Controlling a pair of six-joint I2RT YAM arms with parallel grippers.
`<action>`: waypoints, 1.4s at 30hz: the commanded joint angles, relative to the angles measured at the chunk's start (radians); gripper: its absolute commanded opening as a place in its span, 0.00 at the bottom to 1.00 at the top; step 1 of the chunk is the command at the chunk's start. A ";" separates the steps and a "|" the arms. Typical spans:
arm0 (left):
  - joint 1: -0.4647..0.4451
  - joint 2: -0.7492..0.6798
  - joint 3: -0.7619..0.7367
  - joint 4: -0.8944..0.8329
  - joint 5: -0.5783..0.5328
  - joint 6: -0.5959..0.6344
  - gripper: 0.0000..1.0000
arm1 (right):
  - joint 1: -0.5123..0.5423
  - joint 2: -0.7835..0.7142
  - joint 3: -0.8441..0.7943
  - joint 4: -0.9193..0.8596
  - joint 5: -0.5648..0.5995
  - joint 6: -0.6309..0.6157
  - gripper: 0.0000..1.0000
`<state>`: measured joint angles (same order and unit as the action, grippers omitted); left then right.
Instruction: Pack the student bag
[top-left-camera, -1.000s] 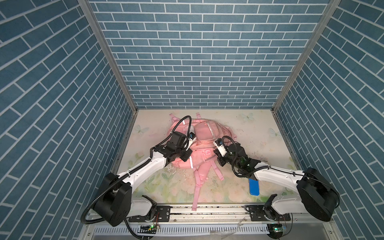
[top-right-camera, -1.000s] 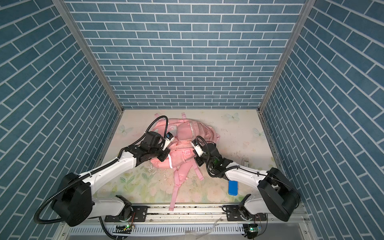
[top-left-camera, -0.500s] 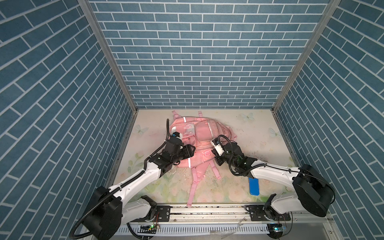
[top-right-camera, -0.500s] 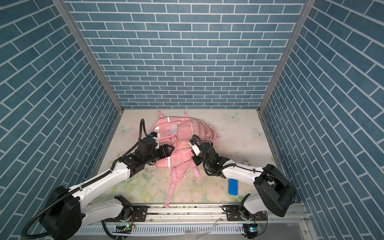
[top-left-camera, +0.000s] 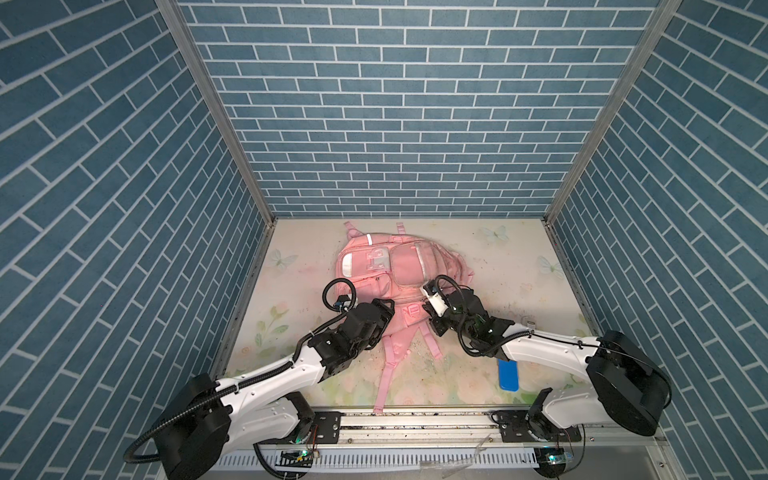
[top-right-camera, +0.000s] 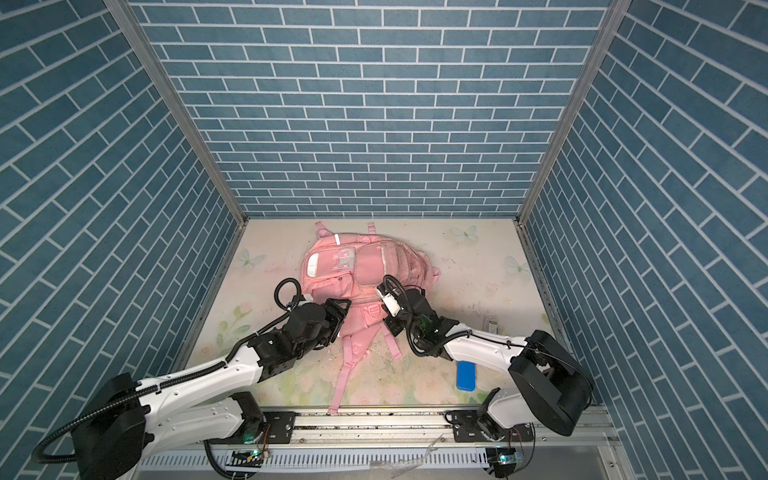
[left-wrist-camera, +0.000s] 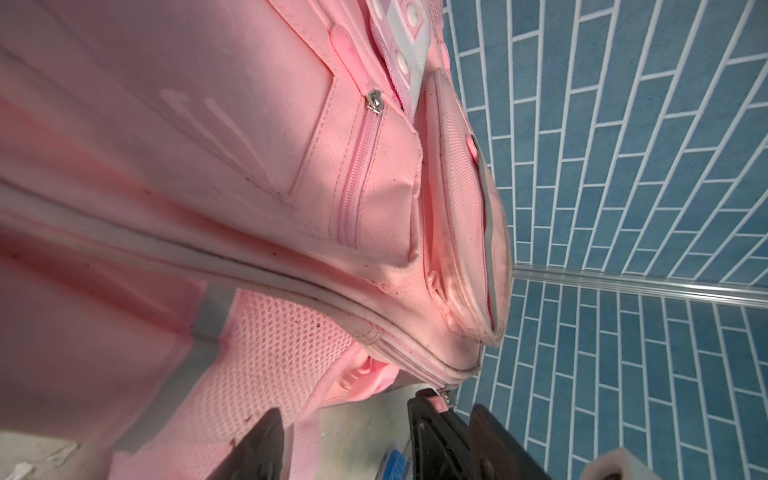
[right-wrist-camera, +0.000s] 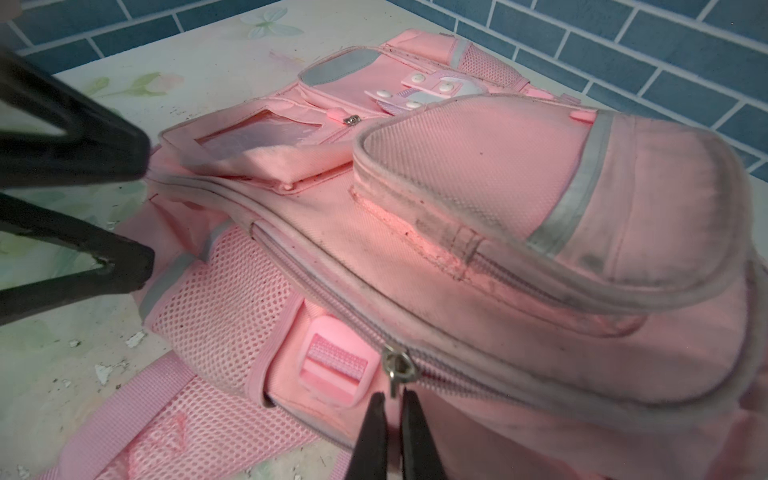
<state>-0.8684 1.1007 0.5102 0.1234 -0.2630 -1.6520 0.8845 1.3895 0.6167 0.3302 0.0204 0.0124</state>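
I am looking into a booth where three walls of blue brick-pattern panels with white joints (top-left-camera: 399, 124) are closing the back and both sides. Two slanted silver metal corner posts (top-left-camera: 216, 112) are joining these panels. Below, a cream tabletop printed with pale green butterflies and pink flowers (top-left-camera: 511, 266) is lying flat, and small dark crumbs are dirtying it. A silver metal rail (top-left-camera: 415, 419) is running along its near edge. Soft, even light is falling everywhere.

In both top views we look steeply down from high at the front onto the whole bench (top-left-camera: 498, 266). Our wrist cameras sit close against the student bag (right-wrist-camera: 457, 208), facing across it toward the brick walls (left-wrist-camera: 623, 166); all four views share the bag.
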 joint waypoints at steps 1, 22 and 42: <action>-0.024 0.025 0.012 0.024 -0.118 -0.108 0.71 | 0.021 -0.028 -0.002 0.057 -0.039 -0.049 0.00; -0.088 0.270 0.058 0.208 -0.294 -0.170 0.43 | 0.054 -0.038 -0.027 0.064 -0.075 -0.112 0.00; 0.060 0.209 0.048 0.115 -0.039 0.100 0.00 | -0.032 -0.136 -0.080 0.072 -0.001 -0.045 0.00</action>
<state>-0.8551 1.3449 0.5804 0.2909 -0.3119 -1.6543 0.8814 1.2972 0.5289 0.3756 0.0032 -0.0490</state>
